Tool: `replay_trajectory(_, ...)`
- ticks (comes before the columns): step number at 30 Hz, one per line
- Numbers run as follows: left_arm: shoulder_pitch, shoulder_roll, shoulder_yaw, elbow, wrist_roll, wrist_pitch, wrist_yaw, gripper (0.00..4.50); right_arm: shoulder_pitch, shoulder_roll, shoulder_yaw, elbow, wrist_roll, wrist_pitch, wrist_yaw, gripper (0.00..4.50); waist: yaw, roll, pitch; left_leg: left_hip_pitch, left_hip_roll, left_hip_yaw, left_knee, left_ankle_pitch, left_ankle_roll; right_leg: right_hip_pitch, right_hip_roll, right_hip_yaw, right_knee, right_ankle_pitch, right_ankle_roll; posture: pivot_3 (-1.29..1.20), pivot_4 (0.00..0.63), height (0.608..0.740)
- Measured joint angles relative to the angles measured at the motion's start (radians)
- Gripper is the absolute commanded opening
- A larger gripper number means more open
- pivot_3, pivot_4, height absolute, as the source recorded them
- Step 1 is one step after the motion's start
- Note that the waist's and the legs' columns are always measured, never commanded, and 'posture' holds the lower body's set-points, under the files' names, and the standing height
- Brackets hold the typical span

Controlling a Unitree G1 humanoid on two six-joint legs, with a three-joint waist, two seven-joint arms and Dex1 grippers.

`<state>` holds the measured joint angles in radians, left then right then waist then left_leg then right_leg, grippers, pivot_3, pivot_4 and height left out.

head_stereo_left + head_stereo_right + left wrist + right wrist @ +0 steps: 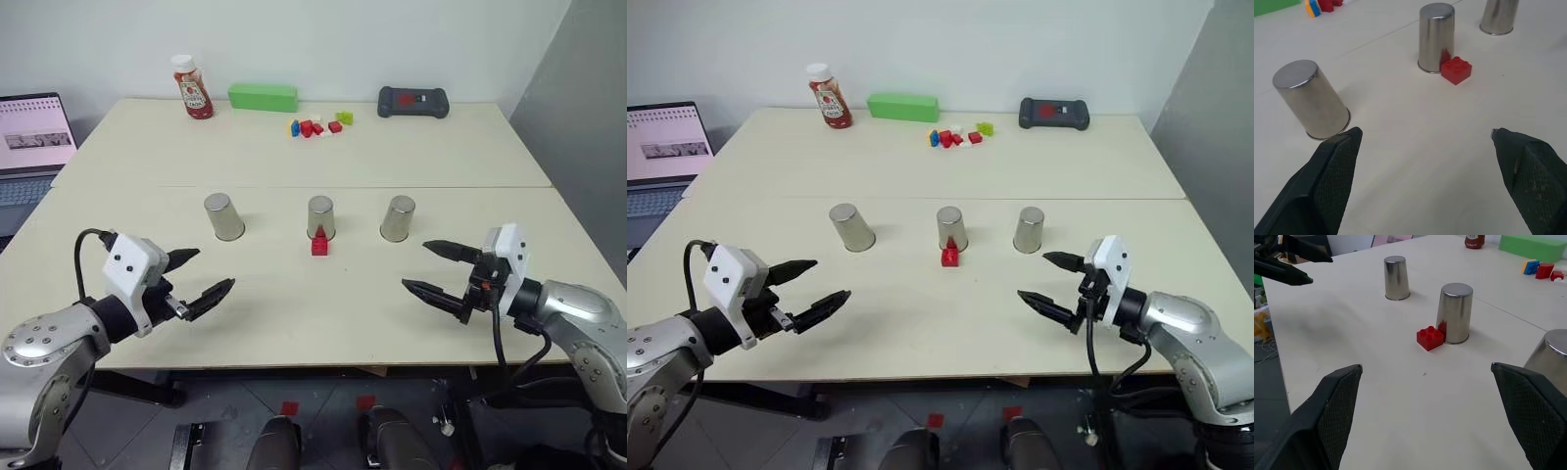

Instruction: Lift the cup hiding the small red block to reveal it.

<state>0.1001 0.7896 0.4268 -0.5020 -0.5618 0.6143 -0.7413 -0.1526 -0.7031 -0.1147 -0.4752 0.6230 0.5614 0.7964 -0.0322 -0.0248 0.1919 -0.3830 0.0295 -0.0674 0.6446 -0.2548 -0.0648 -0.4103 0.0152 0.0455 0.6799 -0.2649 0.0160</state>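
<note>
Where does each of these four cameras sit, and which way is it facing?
Left eye view: on the head, looking forward and down at the cream table; both arms show.
Right eye view: beside it, same scene.
Left wrist view: on the left arm, along the open left gripper toward the silvery metal cups.
Right wrist view: on the right arm, along the open right gripper; the left gripper shows across the table.
Shared: the middle silvery cup with the small red block uncovered in front of it.

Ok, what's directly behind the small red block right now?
The middle cup stands upside down right behind the small red block, which sits in the open against its near side. Whatever is under that cup, or the two others, is hidden.
</note>
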Motion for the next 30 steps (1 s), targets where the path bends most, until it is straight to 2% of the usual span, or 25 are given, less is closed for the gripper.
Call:
replay_trajectory(9,0.018,0.046,0.004,-0.008,-0.006,0.018,-0.016,4.48,-0.002,0.0,0.0,-0.008,0.021,0.016,0.008,4.5,0.0,0.0,0.0,0.0,0.0,0.0,0.0,0.0,0.0,0.0,0.0,0.0,0.0,0.0,0.0,0.0,0.15,0.74)
replay_trajectory(30,0.075,0.074,0.043,-0.082,-0.035,0.093,-0.03,4.48,-0.014,0.003,0.019,0.012,0.015,-0.006,0.033,4.5,0.0,0.0,0.0,0.0,0.0,0.0,0.0,0.0,0.0,0.0,0.0,0.0,0.0,0.0,0.0,0.0,0.15,0.74)
